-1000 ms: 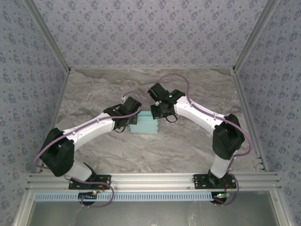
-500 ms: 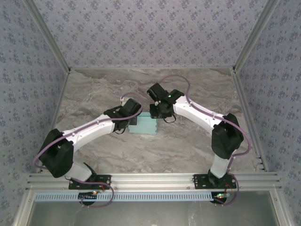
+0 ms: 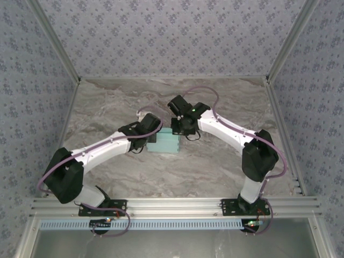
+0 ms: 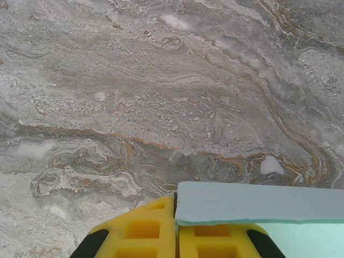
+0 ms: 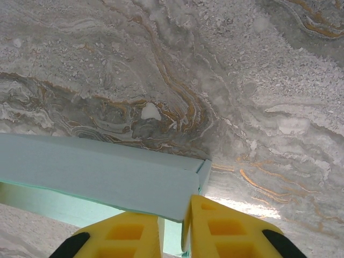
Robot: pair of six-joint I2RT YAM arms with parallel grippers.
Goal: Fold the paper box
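On the grey marble-patterned table top (image 3: 215, 161), about its middle, item one: a pale aqua-blue thin-card paper box (image 3: 165, 144), a small rectangular form with raised walls, its long side across the top view. At the box's left end, the left gripper (image 4: 176, 226), with yellow fingers (image 4: 142, 232) pressed together and the box's left edge at the seam between them; a pale panel of the box runs off to the right over the right-hand finger, so the claw reads as pinching the card. At the box's far right corner, the right gripper (image 5: 173, 220), with yellow fingers (image 5: 226, 232) drawn close but still a little apart, an upright wall of the box between them; the box's broad top panel overlaps the left-hand finger. Out from the box on either side, two white arm links with black joints and looping purple cables (image 3: 201, 88). Behind and to both sides of the box, walls of blue-grey floral-patterned paper (image 3: 172, 37). Nearer than the box, a silver aluminium rail (image 3: 177, 204) carrying both arm bases.
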